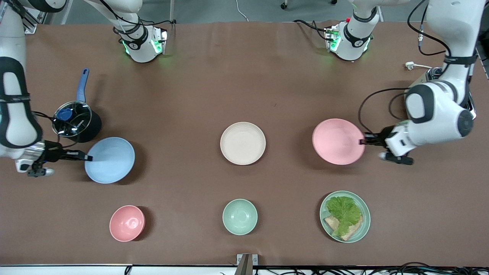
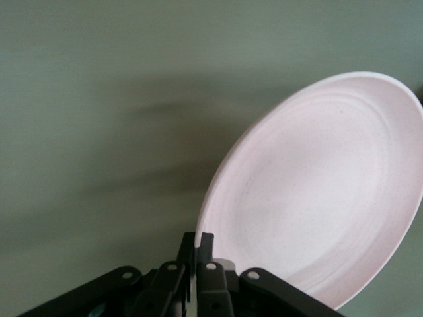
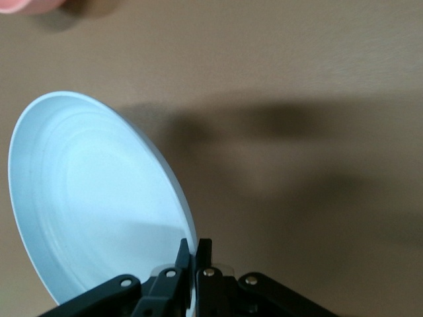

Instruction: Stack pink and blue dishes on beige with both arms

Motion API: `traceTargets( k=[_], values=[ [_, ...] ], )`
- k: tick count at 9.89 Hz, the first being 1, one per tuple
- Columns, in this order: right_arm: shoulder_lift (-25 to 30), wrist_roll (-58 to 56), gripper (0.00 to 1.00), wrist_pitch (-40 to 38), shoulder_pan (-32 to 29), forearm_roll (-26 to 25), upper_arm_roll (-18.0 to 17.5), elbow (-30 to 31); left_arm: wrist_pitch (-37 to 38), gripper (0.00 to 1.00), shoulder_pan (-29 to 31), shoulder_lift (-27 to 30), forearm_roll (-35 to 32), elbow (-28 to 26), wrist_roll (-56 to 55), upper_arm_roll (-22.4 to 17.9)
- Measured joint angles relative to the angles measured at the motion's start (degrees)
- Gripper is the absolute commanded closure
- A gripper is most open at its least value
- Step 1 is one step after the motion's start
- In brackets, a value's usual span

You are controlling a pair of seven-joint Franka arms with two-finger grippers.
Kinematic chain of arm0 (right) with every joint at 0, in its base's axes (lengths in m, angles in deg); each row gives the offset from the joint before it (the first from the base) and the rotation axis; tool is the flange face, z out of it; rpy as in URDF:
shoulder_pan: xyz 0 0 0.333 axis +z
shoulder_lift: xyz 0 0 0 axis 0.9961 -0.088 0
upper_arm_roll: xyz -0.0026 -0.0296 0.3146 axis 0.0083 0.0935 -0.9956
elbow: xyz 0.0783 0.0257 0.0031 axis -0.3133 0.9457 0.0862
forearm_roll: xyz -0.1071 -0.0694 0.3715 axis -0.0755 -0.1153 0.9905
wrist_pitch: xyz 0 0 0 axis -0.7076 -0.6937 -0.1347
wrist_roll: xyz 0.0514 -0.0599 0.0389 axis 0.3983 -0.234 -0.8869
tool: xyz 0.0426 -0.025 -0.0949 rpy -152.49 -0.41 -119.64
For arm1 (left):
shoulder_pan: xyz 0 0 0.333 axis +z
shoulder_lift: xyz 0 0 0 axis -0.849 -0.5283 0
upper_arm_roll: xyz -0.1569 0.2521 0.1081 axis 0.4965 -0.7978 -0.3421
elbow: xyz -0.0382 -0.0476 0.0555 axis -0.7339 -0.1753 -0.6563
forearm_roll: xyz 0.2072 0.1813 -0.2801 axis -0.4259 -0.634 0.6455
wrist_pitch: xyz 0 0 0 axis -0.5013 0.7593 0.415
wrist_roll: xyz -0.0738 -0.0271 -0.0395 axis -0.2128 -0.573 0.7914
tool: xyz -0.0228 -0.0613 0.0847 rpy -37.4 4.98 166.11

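The blue plate [image 1: 110, 160] hangs tilted a little above the table at the right arm's end. My right gripper [image 1: 88, 157] is shut on its rim, and the right wrist view shows the blue plate [image 3: 92, 205] pinched by the gripper [image 3: 195, 246]. The pink plate [image 1: 338, 141] is tilted well above the table at the left arm's end, with my left gripper [image 1: 362, 142] shut on its rim. In the left wrist view the pink plate [image 2: 324, 191] is clamped by the gripper [image 2: 197, 238]. Between them the beige plate [image 1: 243, 143] lies flat and bare on the table.
A black pot [image 1: 76, 122] with a glass lid and blue handle stands beside the blue plate, farther from the camera. Nearer the camera sit a pink bowl [image 1: 127, 223], a mint bowl [image 1: 240, 216] and a mint plate with lettuce and bread [image 1: 345, 216].
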Motion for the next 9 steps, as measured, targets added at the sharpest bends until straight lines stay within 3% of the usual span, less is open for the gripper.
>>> traceTargets(
  k=[3,5,7,9],
  values=[
    [3.06,15.03,1.00,-7.80,4.27,-2.55,-0.30,-6.05,-6.97,1.00,-0.16,-1.66,0.03,-0.15,-18.76,13.89],
    [4.98,24.92,1.00,-8.04,10.60,-3.00,-0.54,-5.79,-14.09,1.00,-0.99,-5.42,-5.81,1.15,-35.20,22.31],
    [5.24,31.69,1.00,-7.80,16.40,-3.03,-0.63,-5.11,-16.57,1.00,-1.53,-10.90,-16.47,4.40,-50.42,27.40],
    [5.28,34.88,1.00,-7.22,20.37,-3.01,-0.66,-4.26,-16.64,1.00,-2.53,-16.15,-23.98,8.30,-59.66,29.19]
  ],
)
